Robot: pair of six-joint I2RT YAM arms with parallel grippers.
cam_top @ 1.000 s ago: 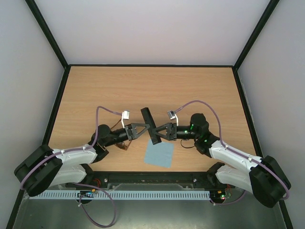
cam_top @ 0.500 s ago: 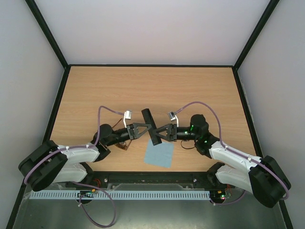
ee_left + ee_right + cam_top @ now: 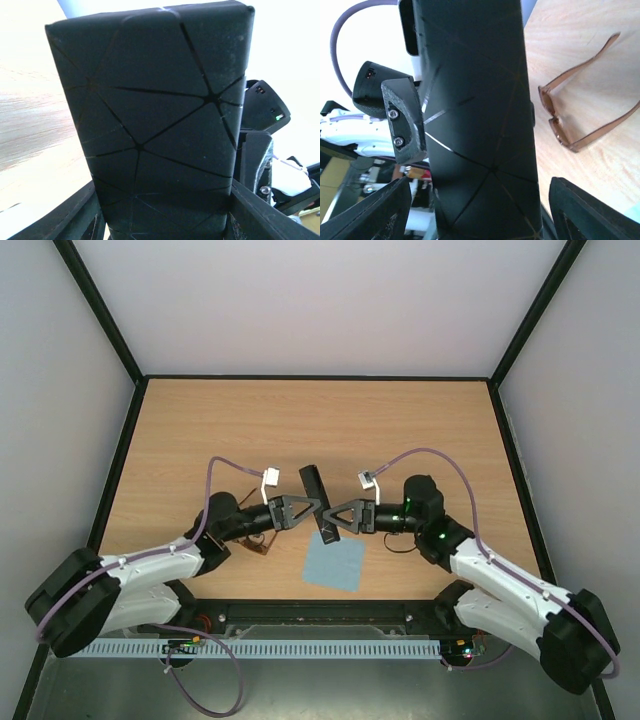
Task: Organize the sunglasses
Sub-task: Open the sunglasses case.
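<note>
Wooden table (image 3: 320, 420) sits bright under even light, pale walls (image 3: 320, 300) on three sides, black corner posts (image 3: 100, 310) framing it.

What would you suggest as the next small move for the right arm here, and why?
Probably draw the right gripper straight back off the black case. Its jaws stand open, a gap either side of the case, while the left gripper grips it from the opposite side, so the left seems to have it. The sunglasses lie on the table with temple arms spread, not yet picked up.
</note>
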